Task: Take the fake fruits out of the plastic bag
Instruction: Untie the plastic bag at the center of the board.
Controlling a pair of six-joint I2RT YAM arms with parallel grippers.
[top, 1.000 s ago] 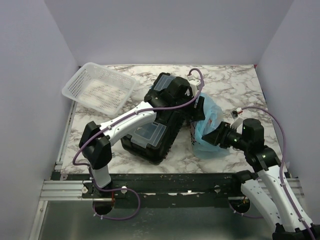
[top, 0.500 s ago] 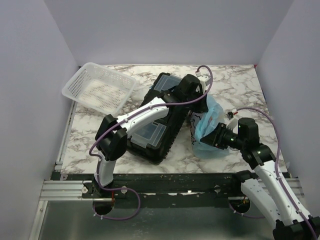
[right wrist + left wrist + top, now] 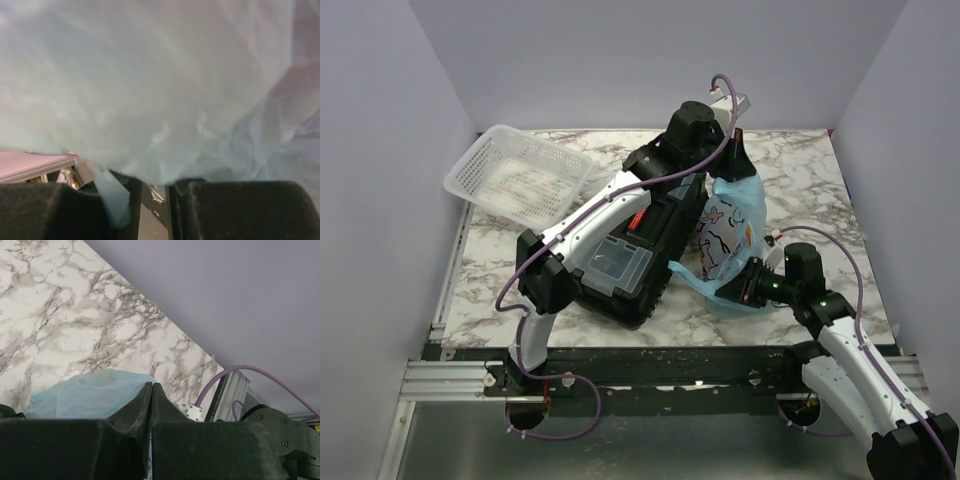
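The light-blue plastic bag with its pink-and-white print hangs upright, its bottom near the table. My left gripper is above it, shut on the twisted top. In the left wrist view the jaws meet tip to tip, with blue film just beyond them. My right gripper is low at the bag's near bottom corner. In its own view the bag fills the frame and drapes over the fingertips. That gripper is open by a narrow gap. The fake fruits are hidden inside the bag.
A black toolbox with clear lid compartments lies just left of the bag, under my left arm. A white mesh basket leans at the back left corner. Walls close in the marble table on three sides.
My left gripper closed on the bag's top and raised it up and back, so the bag now hangs stretched. My right gripper moved lower toward the bag's bottom, and its jaws narrowed.
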